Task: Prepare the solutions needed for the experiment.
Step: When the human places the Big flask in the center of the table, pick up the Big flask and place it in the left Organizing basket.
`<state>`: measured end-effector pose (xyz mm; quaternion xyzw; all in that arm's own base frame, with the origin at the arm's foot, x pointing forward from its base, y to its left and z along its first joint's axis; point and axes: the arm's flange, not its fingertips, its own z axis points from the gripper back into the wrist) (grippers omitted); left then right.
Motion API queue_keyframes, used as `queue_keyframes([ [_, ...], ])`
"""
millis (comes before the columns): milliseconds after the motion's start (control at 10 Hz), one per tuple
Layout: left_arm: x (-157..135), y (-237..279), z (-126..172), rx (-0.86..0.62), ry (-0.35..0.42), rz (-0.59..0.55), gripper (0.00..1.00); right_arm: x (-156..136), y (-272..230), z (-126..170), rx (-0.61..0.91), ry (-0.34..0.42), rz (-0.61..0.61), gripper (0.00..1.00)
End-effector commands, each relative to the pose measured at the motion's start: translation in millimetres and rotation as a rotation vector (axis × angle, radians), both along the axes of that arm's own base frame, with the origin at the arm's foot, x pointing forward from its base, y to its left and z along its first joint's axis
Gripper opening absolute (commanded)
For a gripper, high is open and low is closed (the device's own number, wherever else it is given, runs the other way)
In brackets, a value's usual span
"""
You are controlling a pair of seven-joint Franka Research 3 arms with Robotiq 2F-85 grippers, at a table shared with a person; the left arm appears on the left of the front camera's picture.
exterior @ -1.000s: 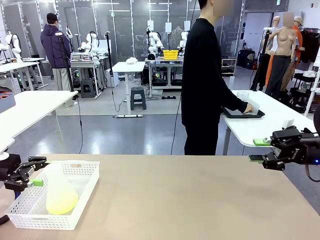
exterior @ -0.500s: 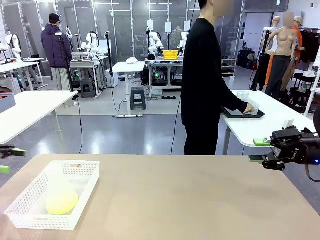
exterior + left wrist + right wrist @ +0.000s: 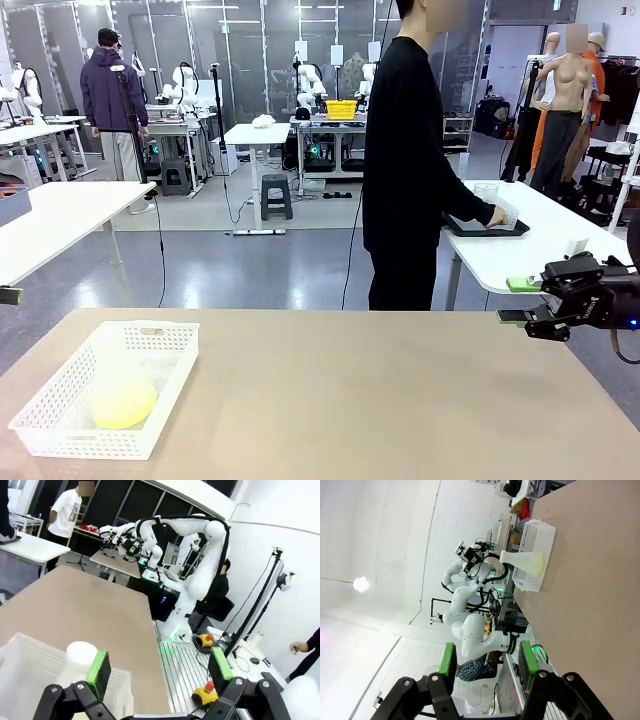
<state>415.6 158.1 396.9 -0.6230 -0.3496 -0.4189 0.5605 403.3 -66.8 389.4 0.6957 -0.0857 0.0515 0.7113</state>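
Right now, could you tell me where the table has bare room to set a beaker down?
The table is bare from the white basket across to the right gripper. The left end is crowded: the basket holds the flask of yellow liquid.

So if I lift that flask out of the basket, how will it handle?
The flask probably stands steady: its base is wide and the yellow-green liquid sits low. It likely feels light, since the liquid is only a shallow layer. If it is glass it could be slippery and fragile, and tilting it may slosh the liquid. The basket looks light and may shift.
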Motion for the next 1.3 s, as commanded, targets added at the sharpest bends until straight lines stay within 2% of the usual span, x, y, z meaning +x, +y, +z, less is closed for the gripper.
queue_keyframes([
  [0, 2.2, 16.0, -3.5, 0.005, -0.16, 0.029, 1.0, 0.4, -0.5, 1.6, 0.004, -0.006, 0.001, 0.64],
  [100, 2.2, 16.0, -3.5, 0.005, -0.16, 0.029, 1.0, 0.4, -0.5, 1.6, 0.004, -0.006, 0.001, 0.64],
  [200, 0.8, 5.3, -1.2, -0.005, -0.05, 0.012, 1.0, 0.4, -0.5, 1.6, 0.004, -0.006, 0.001, 0.64],
  [300, 0.5, 0.8, -10.7, -0.002, 0.234, -0.119, 1.0, 0.4, -0.5, 1.6, 0.004, -0.006, 0.001, 0.64],
  [400, -1.6, -1.2, -6.7, 0.138, 0.453, -0.039, 1.0, 0.4, -0.5, 1.6, 0.004, -0.006, 0.001, 0.64],
  [500, -1.8, -6.5, -6.6, 0.086, 0.616, -0.058, 1.0, 0.4, -0.5, 1.6, 0.004, -0.006, 0.001, 0.64],
  [600, -5.1, -10.0, -9.8, 0.066, 0.747, -0.08, 1.0, 0.4, -0.5, 1.6, 0.004, -0.006, 0.001, 0.64],
  [800, -6.0, -18.4, -21.8, 0.112, 0.948, -0.068, 1.0, 0.4, -0.5, 1.6, 0.004, -0.006, 0.001, 0.64],
  [900, -2.6, -21.9, -30.7, 0.118, 1.045, -0.067, 1.0, 0.4, -0.5, 1.6, 0.004, -0.006, 0.001, 0.64],
  [1000, -1.3, -22.8, -35.8, 0.133, 1.103, -0.069, 1.0, 0.4, -0.5, 1.6, 0.004, -0.006, 0.001, 0.64],
  [1100, 4.4, -23.7, -36.0, 0.144, 1.096, -0.093, 1.0, 0.4, -0.5, 1.6, 0.004, -0.006, 0.001, 0.64],
  [1200, -5.8, -23.3, -38.0, 0.118, 1.042, -0.045, 1.0, 0.4, -0.5, 1.6, 0.004, -0.006, 0.001, 0.64],
])
